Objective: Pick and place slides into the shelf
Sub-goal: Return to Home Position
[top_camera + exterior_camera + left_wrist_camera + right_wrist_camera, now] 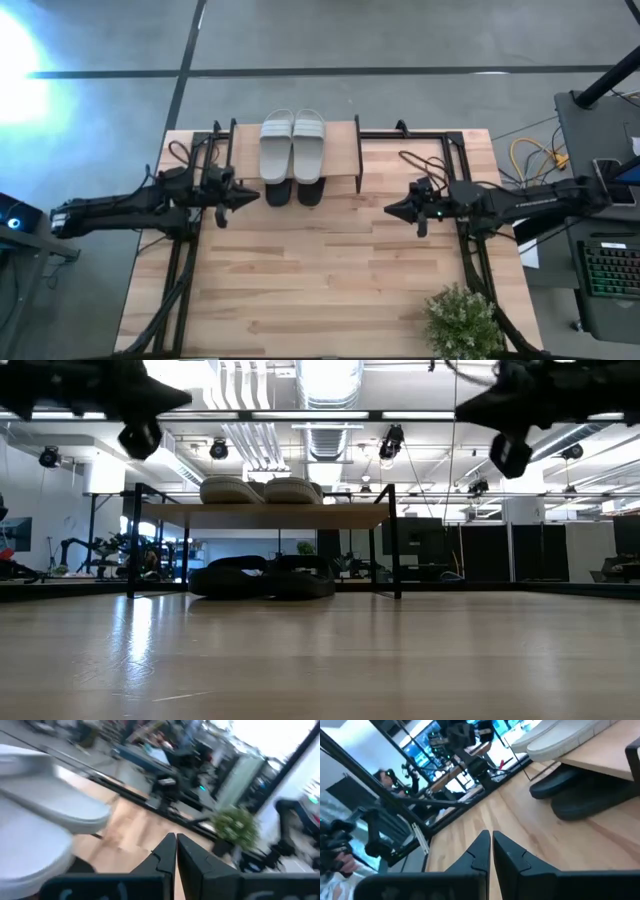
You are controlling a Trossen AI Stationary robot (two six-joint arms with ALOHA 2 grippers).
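Note:
The shelf [343, 140] stands at the table's far edge on thin black legs. The pale grey pair of slides [292, 143] lies side by side on its wood top board [340, 515]. The black pair [262, 578] rests on the tabletop beneath the board, heels poking out toward the near side [293, 193]. My left gripper [256, 195] hovers shut just left of the black slides, above the table. My right gripper [388, 209] hovers shut to the right of the shelf. Neither holds anything.
A potted green plant [463, 322] sits at the table's near right corner. Cables [425, 160] lie by the shelf's right side, and more [180, 152] by its left. The wooden tabletop [320, 270] stretches between the arms and the near edge.

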